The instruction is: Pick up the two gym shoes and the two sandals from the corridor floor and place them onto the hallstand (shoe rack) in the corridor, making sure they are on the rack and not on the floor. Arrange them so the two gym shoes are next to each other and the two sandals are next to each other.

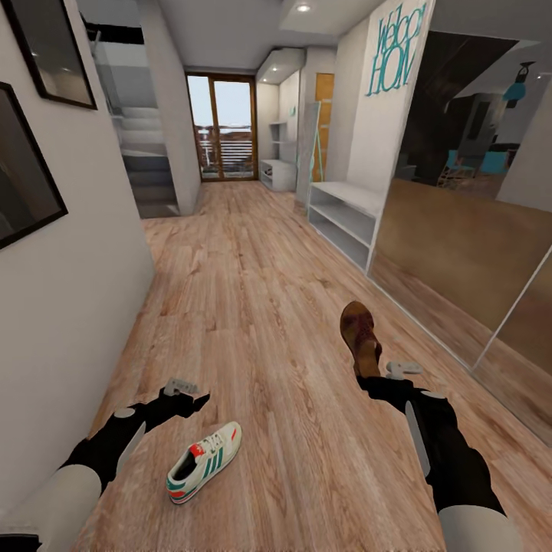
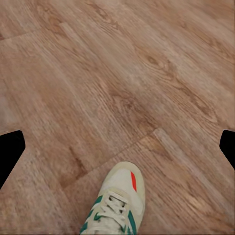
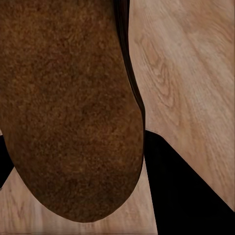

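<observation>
Right wrist view: right tool (image 3: 73,161) grips a flat, grainy brown sandal (image 3: 63,107); left tool (image 2: 117,147) spread wide.

I can see one white gym shoe (image 1: 205,462), one brown sandal (image 1: 360,337), one white shoe rack (image 1: 346,220) and two robot arms.
</observation>
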Motion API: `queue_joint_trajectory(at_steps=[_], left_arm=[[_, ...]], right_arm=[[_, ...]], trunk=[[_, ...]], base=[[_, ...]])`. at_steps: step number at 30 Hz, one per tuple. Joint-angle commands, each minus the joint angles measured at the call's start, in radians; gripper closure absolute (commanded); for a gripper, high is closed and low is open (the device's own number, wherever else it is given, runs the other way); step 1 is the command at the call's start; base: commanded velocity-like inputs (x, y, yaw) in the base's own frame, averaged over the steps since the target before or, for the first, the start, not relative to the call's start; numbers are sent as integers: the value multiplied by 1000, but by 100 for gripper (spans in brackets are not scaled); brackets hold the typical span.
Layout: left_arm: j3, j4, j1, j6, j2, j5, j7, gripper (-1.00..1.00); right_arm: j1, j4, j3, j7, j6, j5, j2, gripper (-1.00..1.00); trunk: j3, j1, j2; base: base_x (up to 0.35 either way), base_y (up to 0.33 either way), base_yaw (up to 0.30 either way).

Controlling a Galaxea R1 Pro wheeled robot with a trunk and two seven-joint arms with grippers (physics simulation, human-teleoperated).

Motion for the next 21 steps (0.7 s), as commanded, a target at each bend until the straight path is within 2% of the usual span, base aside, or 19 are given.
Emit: queue_joint_trajectory(at_steps=[1, 4, 7, 10, 12, 17, 21], left_arm=[[-3, 0, 0, 1, 1, -1, -1, -100], [-4, 11, 0, 1, 2, -3, -1, -100], [-4, 38, 0, -1, 3, -24, -2, -100], [-5, 67, 0, -24, 3, -90, -2, -100], [-4, 79, 0, -34, 3, -102, -2, -100], [-3, 91, 0, -44, 3, -113, -2, -100], [-4, 93, 0, -46, 3, -114, -2, -100]], right_arm=[[-1, -2, -3, 7, 5, 6, 1, 100], [-1, -2, -3, 7, 6, 6, 1, 100], [-1, -2, -3, 7, 7, 6, 1, 100], [-1, -2, -2, 7, 7, 5, 0, 100], [-1, -2, -2, 7, 7, 5, 0, 100], [-1, -2, -3, 7, 7, 5, 0, 100], [-1, -2, -3, 7, 7, 5, 0, 100]], trunk=[[-7, 0, -1], [-23, 2, -1], [-40, 3, -2], [-56, 4, -3], [-67, 5, -3], [-95, 7, -5], [-99, 7, -5]], base=[[0, 0, 0], [0, 0, 0], [0, 0, 0], [0, 0, 0], [0, 0, 0], [0, 0, 0], [0, 0, 0]])
